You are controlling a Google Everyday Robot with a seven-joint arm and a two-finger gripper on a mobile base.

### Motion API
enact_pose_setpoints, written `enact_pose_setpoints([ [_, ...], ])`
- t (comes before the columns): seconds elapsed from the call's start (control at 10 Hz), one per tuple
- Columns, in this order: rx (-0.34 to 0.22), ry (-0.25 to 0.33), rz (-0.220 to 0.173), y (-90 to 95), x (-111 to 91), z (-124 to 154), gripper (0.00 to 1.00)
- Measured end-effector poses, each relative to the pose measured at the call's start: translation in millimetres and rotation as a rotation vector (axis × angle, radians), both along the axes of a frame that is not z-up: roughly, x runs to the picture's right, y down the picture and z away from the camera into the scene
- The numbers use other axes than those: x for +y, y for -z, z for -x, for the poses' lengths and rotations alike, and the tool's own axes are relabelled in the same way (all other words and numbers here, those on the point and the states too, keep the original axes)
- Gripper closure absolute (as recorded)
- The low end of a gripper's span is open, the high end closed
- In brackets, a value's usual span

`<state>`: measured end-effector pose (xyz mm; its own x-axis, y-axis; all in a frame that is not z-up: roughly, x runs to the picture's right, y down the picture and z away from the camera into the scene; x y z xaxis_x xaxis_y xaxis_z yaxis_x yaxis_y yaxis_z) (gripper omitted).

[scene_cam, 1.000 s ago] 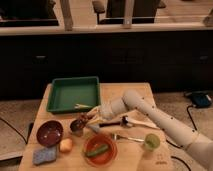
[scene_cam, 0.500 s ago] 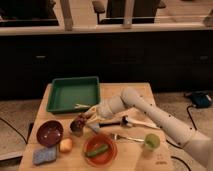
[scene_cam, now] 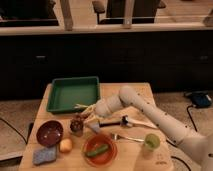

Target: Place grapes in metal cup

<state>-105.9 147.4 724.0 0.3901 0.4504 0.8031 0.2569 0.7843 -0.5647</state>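
Reaching left, end effector (scene_cam: 90,116) beside metal cup (scene_cam: 76,125)

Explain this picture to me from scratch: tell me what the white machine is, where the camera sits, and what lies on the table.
One camera looks down at a wooden table from the front; its mounting isn't known. The white jointed tube is a robot arm reaching in from the right. Its claw hovers by a small metal cup that has dark grapes at its top. Whether it grips them is unclear. Also there: a green tray, a dark red bowl, a blue sponge, an orange plate and a green cup.
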Motion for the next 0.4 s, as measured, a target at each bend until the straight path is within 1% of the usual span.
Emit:
enact_pose_setpoints([
  [0.2, -0.020, 0.021, 0.000, 2.7, 0.5, 10.2, 1.00],
  [0.4, -0.025, 0.035, -0.002, 3.9, 0.6, 14.9, 1.00],
])
